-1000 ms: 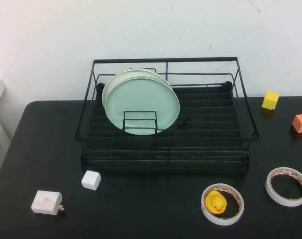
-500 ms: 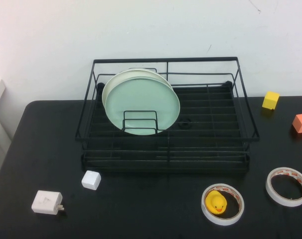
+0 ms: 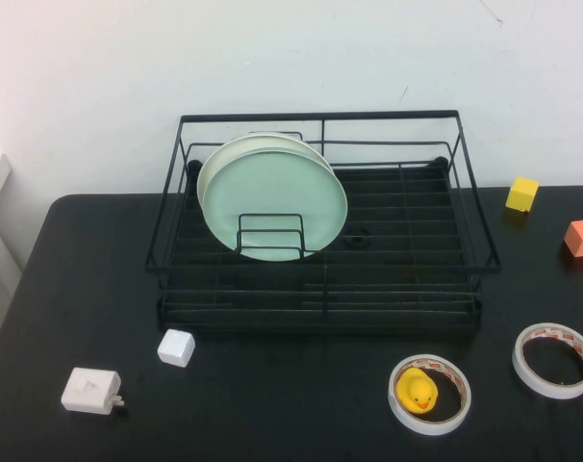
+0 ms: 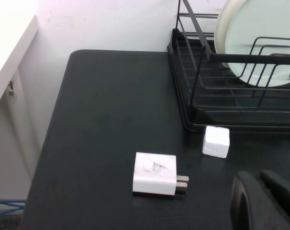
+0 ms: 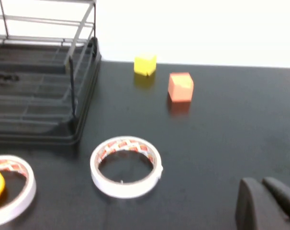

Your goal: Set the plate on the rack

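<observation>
**Mint plate stands in the rack, both grippers away from it**

The plate [image 3: 275, 202] stands on its edge in the left half of the rack [image 3: 322, 231]. It leans back against a cream-white plate [image 3: 236, 150] directly behind it, and its lower rim sits behind the small wire divider [image 3: 270, 236] on the rack floor. The rack stands at the far side of the black table [image 3: 272, 395], near the white wall.

The left gripper [image 4: 265, 201] appears only in its own wrist view, as two dark fingertips [image 4: 245, 203] lying close together with a thin gap between them; they hold nothing. It hovers over the near left part of the table. A white charger [image 4: 155, 173] with two metal pins lies just ahead of it, a small white cube [image 4: 216, 142] lies a little beyond, next to the front corner of the rack, and the plate is farther ahead, well apart from the gripper.

The right gripper [image 5: 268, 203] also shows only in its own wrist view, with dark fingertips nearly together and empty. It hovers over the near right part of the table. A tape roll [image 5: 126, 166] lies on the table ahead of it, and an orange cube [image 5: 180, 86] and a yellow cube [image 5: 145, 64] lie farther ahead. Another tape roll [image 3: 429, 395], with a yellow rubber duck [image 3: 417, 390] inside its ring, lies to the side of the first one, before the rack.
</observation>
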`<state>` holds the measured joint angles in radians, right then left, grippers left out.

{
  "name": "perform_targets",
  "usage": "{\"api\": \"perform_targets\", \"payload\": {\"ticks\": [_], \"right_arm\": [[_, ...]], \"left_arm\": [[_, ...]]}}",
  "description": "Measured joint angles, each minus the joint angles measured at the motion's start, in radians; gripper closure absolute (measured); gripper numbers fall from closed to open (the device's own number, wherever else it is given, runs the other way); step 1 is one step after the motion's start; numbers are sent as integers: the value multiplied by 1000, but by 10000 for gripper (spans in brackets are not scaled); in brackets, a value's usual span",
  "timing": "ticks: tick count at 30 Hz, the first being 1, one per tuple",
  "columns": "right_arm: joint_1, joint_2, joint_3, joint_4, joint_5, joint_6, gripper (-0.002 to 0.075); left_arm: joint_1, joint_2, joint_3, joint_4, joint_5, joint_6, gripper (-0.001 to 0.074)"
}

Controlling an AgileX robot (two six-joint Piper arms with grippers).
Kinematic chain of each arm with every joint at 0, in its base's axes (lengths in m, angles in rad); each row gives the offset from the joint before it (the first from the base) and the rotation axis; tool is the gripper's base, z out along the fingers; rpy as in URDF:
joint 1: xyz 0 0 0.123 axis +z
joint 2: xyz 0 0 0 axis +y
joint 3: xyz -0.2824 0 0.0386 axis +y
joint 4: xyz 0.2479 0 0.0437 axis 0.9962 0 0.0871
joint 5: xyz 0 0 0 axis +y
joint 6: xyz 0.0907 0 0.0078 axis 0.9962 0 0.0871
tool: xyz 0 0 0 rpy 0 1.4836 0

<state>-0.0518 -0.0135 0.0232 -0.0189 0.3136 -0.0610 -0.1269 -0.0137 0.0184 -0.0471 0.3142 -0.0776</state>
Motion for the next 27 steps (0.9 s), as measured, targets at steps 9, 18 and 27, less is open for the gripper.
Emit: {"api": "perform_targets", "payload": {"ticks": [9,18,27], "right_arm": [[0,0,-4,-35,34,-2,728],[0,0,-6,-37,36,14,728],[4,0,-6,-39,38,16,728]], "left_arm": [[0,0,0,0,0,0,736],[0,0,0,0,0,0,737],[0,0,0,0,0,-7,736]]}}
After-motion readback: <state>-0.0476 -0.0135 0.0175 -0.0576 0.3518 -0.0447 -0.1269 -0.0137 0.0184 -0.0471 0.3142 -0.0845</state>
